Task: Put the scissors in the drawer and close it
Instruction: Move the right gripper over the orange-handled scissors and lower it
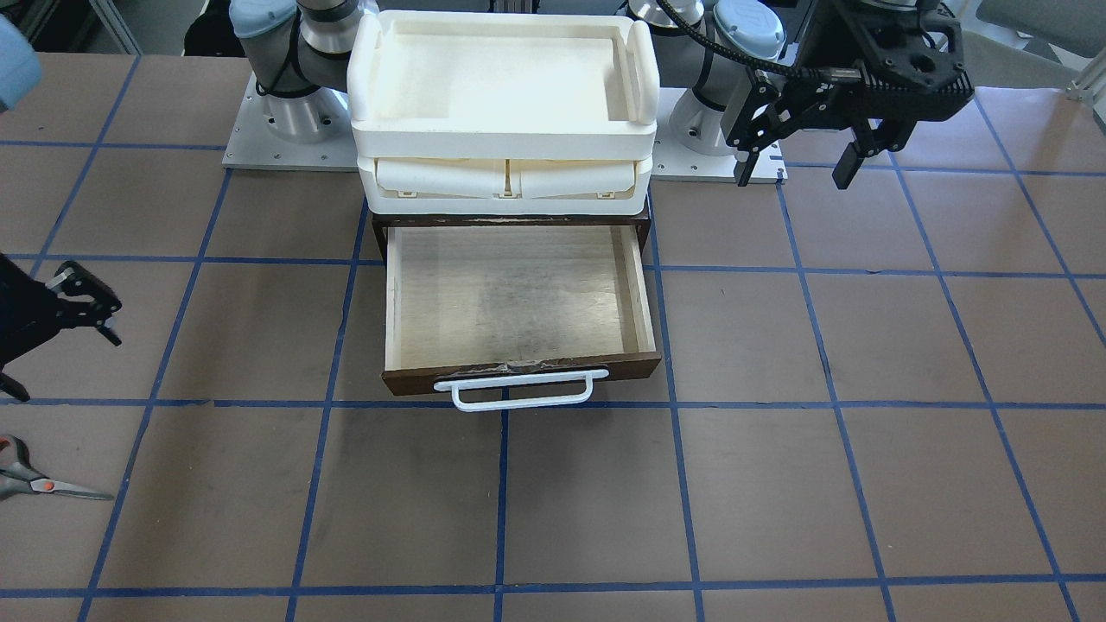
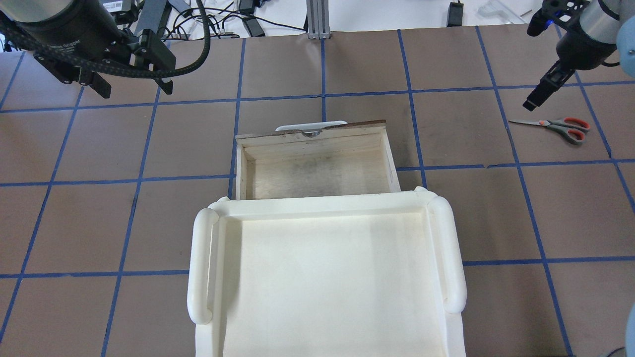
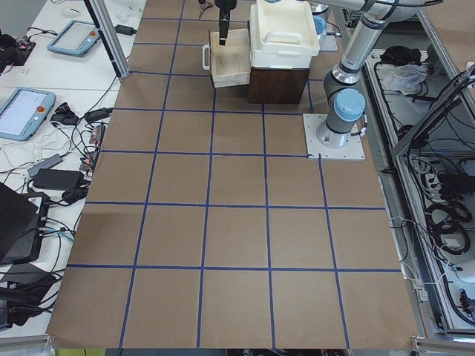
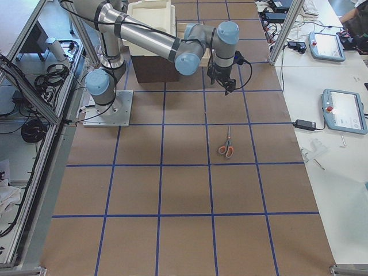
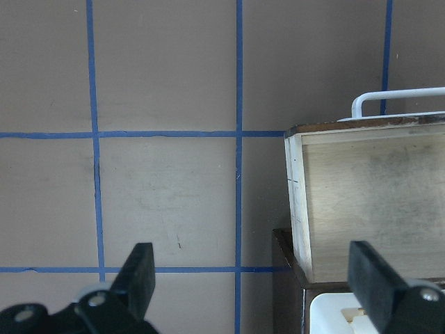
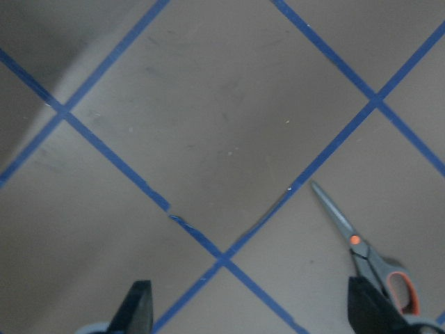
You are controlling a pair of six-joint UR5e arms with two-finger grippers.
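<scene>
The scissors [image 2: 555, 125] lie flat on the brown table at the right, blades pointing towards the drawer; they also show in the front view [image 1: 43, 484] and the right wrist view [image 6: 361, 250]. The drawer [image 2: 317, 171] is pulled open and empty, its white bar handle [image 1: 518, 393] at the front. My right gripper [image 2: 533, 101] is open and empty and hovers above the table just beyond the scissors' blade tips; in its wrist view [image 6: 252, 306] the scissors lie by the right finger. My left gripper [image 2: 137, 91] is open and empty, raised left of the drawer.
A white plastic tray unit [image 2: 327, 277] sits on the dark cabinet [image 1: 644, 226] that houses the drawer. Both arm bases [image 1: 294, 121] stand behind it. Blue tape lines grid the table.
</scene>
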